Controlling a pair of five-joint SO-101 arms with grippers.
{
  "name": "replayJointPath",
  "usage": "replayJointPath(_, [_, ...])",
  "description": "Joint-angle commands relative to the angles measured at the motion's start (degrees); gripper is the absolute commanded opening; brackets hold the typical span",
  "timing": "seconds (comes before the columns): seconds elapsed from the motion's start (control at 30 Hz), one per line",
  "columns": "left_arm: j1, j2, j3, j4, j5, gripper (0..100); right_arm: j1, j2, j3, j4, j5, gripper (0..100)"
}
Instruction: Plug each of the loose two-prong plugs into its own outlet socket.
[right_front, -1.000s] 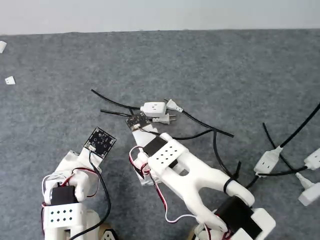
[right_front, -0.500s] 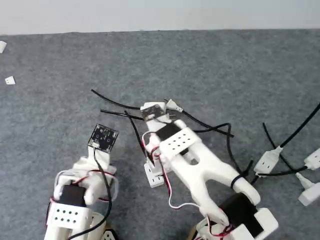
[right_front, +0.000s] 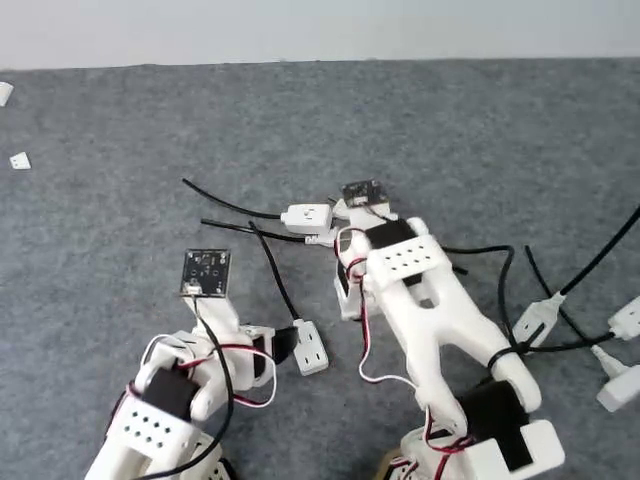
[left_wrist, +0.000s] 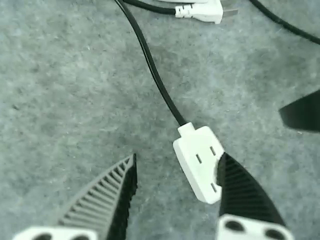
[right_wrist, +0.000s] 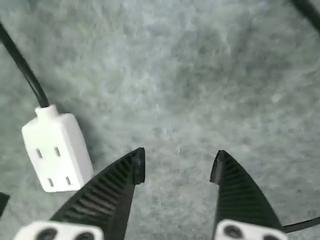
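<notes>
Step in hand, as judged: acquiring a socket. The left tool (left_wrist: 177, 161) is wide and empty, one finger just beside the near outlet socket (left_wrist: 199, 167) on the bench (right_front: 480, 130). The right tool (right_wrist: 179, 154) is wide and empty. A loose two-prong plug (left_wrist: 205, 10) lies farther off. Next move: centre the left tool over the socket, then close.

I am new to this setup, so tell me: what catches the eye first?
The left gripper stands open over the grey table, a white outlet socket on a black cord between its fingers. Farther off lies a loose two-prong plug; the right gripper is open too.
</notes>
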Motion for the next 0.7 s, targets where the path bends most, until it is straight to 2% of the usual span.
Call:
replayJointPath(0.0, [2.46, 8.53, -5.76, -2.29, 3.16, 25, 0.92, -0.48, -3.96, -0.13, 0.79, 20.5])
replayJointPath(0.33, [3.52, 41.41, -25.19, -1.23, 11.87, 29, 0.92, -0.4, -3.87, -0.13, 0.88, 20.5])
replayJointPath(0.53, [9.76, 51.08, -28.35, -1.41, 14.51, 29, 0.92, -0.4, -3.78, -0.13, 0.88, 20.5])
replayJointPath(0.67, [10.64, 52.48, -28.26, -1.58, 14.24, 29, 1.01, -0.31, -3.78, -0.04, 0.88, 20.5])
